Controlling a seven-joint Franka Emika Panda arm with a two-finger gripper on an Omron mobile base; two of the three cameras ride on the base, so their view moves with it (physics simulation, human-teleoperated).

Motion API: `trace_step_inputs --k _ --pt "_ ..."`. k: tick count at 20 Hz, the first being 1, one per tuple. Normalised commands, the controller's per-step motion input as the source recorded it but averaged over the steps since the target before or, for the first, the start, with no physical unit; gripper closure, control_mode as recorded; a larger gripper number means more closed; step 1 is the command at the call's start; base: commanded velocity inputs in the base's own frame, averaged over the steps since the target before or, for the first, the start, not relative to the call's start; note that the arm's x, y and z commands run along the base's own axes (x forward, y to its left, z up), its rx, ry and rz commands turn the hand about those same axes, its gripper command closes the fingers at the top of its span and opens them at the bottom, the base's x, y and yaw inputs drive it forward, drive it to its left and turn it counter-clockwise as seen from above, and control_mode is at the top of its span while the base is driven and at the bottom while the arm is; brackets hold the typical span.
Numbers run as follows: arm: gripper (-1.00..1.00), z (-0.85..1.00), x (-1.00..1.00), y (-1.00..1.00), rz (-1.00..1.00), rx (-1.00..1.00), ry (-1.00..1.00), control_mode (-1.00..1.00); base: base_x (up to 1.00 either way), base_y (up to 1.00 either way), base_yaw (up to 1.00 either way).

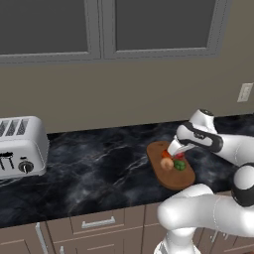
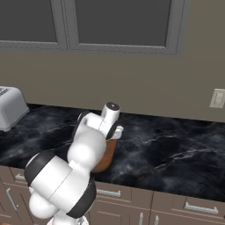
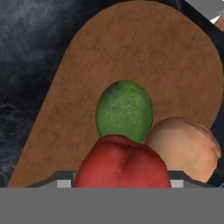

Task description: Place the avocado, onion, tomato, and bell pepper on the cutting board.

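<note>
The brown oval cutting board (image 1: 171,181) (image 3: 144,52) lies on the black marble counter. On it rest the dark-green avocado (image 3: 124,111) (image 1: 180,166) and, touching it, the pale peach onion (image 3: 186,148) (image 1: 166,163). An orange-red tomato (image 1: 164,154) sits at the board's far side. My gripper (image 1: 177,153) hangs low over the board, shut on the red bell pepper (image 3: 122,164) (image 1: 179,157), which shows between the fingertips in the hand view. In the right base view my arm covers most of the board (image 2: 109,154).
A silver toaster (image 1: 20,146) (image 2: 9,107) stands at the counter's left end. A wall outlet (image 1: 245,92) (image 2: 217,98) is at the right. Dark counter (image 1: 99,168) stretches between toaster and board, with drawers below its front edge.
</note>
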Motion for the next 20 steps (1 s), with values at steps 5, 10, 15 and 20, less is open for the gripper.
trace_step_inputs --k 5,10,15,20 --pt "-1.00 -0.04 0.01 0.00 0.13 0.00 0.00 -1.00 0.00 0.00 0.00" --pt "-1.00 -0.03 0.00 0.00 0.14 0.00 0.00 -1.00 0.00 0.00 0.00" --pt "-1.00 -0.02 0.00 -0.03 0.15 0.00 0.00 -1.00 0.00 0.00 0.00" --pt "-1.00 0.00 0.02 -0.13 0.15 0.00 0.00 -1.00 0.00 0.00 0.00"
